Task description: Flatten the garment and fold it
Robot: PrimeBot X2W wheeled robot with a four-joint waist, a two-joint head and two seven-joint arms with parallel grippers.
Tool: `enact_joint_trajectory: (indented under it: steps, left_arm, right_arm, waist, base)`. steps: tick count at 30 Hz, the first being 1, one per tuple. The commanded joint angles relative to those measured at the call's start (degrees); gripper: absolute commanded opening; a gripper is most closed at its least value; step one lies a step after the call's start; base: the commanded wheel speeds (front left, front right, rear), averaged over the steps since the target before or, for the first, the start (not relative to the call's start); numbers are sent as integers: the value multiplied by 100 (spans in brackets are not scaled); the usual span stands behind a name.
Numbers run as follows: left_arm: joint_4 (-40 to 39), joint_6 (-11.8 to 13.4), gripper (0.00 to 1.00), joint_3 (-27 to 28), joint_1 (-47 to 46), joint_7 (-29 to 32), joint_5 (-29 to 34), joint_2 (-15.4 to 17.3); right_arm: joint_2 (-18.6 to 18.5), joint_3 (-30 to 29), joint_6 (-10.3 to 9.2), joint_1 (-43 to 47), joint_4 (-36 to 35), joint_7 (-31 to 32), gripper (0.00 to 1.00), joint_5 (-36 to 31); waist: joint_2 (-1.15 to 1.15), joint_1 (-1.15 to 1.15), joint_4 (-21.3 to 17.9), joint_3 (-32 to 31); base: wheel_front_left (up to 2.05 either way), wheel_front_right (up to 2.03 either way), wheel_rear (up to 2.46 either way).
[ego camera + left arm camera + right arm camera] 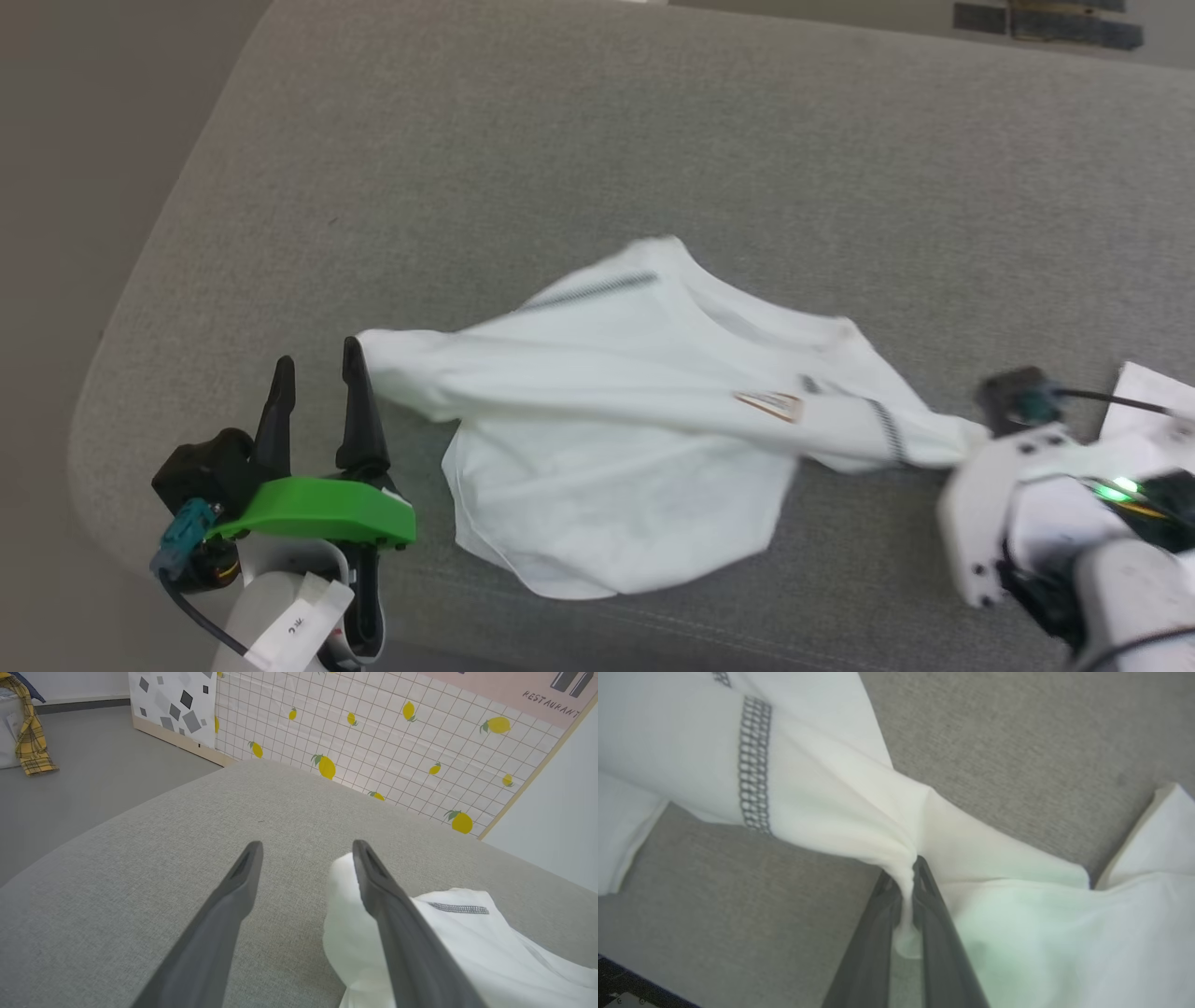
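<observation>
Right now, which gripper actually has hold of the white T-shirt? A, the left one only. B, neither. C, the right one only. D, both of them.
C: the right gripper is shut on a bunched end of the white T-shirt, while the left gripper is open, its fingers spread apart with the cloth only against one of them.

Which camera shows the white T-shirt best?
The head view: nearly the whole T-shirt lies stretched across the grey cushion. The left wrist view catches one end beside the left tool; the right wrist view, a bunch pinched in the right tool.
</observation>
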Motion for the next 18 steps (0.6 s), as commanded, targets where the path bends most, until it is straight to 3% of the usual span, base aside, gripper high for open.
enact_joint_trajectory:
  steps: [1,8,14,15,16,18]
  left_arm:
    - [28,-12,100,-8,-8,-26,61,-23]
    - [84,-45,100,-25,38,-27,139,-23]
    - [146,-85,100,-129,-11,-10,195,5]
    - [151,-93,100,-155,-26,7,203,9]
    - [155,-105,100,-191,-47,30,219,18]
    - [162,-141,100,-274,-97,101,243,29]
  right_arm:
    - [-135,-227,-12,245,-126,53,0,-77]
    - [0,-1500,-12,983,-1040,-113,0,-395]
    - [468,-2334,-12,1007,-926,-810,0,-631]
    - [516,-2355,-12,973,-891,-971,46,-600]
    - [566,-2365,-12,938,-832,-1131,100,-526]
    - [613,-2313,-12,889,-795,-1466,100,-368]
  waist:
    - [0,0,-190,-192]
    - [0,0,-552,-442]
    - [0,0,-778,-494]
    - [0,0,-804,-495]
    - [0,0,-837,-498]
    - [0,0,-888,-508]
  base:
    - [0,0,0]
    - [0,0,0]
    - [0,0,0]
    - [0,0,0]
    - [0,0,0]
    - [0,0,0]
